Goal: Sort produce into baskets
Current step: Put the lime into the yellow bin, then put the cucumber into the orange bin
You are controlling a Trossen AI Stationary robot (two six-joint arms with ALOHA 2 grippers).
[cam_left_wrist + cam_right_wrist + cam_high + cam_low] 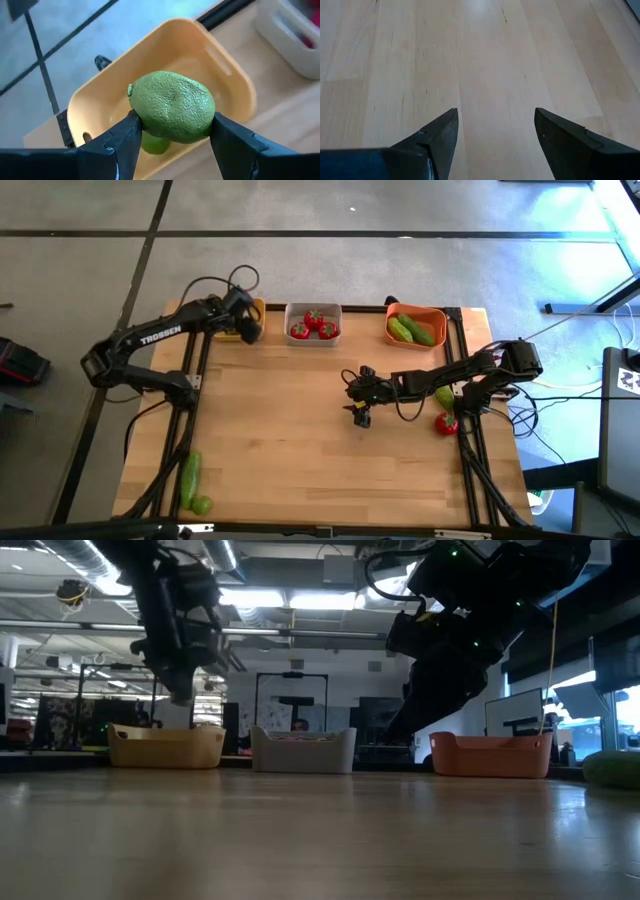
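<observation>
My left gripper [172,132] is above the yellow basket [215,75] at the table's far left, shut on a green lime [172,106]. Another lime [152,145] lies in that basket. The light grey basket [313,323] holds three red tomatoes. The orange basket [416,326] holds two cucumbers. My right gripper [495,132] is open and empty over bare table right of centre [362,412]. A tomato [446,422] and a green piece [444,397] lie at the right edge. A cucumber [189,476] and a lime [201,504] lie at the near left. My left gripper pinches the lime between its two fingers, one on each of its two opposite sides [140,122]. The fingers come from above, slanting down. The lime is lifted clear, above the yellow basket's inside.
The three baskets stand in a row along the table's far edge [300,750]. The middle of the wooden table [290,430] is bare. Black frame rails [470,460] run along the table's left and right sides.
</observation>
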